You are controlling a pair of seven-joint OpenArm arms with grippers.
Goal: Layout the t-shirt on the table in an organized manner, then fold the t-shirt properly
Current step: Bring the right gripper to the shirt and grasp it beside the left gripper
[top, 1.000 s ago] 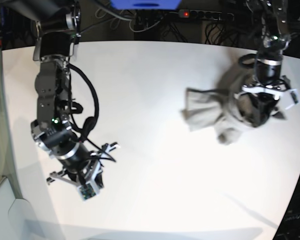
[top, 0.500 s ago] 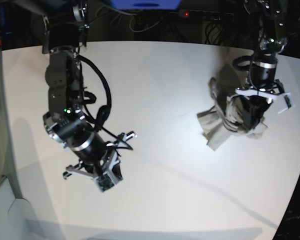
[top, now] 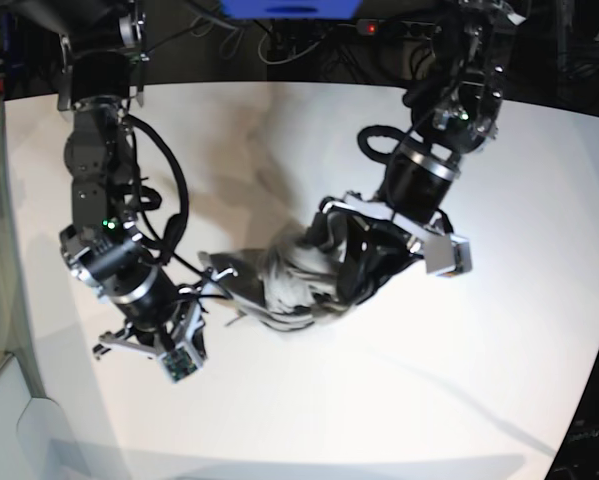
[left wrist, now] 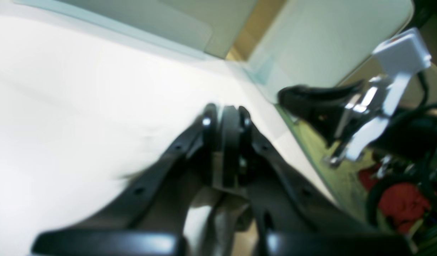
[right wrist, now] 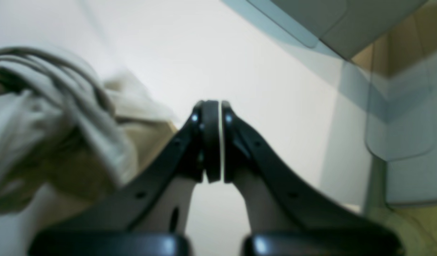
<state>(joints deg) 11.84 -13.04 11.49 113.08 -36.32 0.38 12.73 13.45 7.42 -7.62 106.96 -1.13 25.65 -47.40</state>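
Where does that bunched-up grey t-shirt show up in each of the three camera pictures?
Base: t-shirt bunched mid-table, under the left gripper.
Left wrist: cloth pinched between the shut jaws, bottom centre.
Right wrist: crumpled heap at left, beside the shut right gripper.
Shared landmark: the white table.

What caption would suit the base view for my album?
Left gripper carries the bunched t-shirt over the white table; right gripper waits shut.

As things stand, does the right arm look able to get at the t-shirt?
Probably yes. The t-shirt hangs bunched from the left gripper near mid-table, and the right gripper, fingers shut and empty, sits beside it with only bare table between. It would have to open first.
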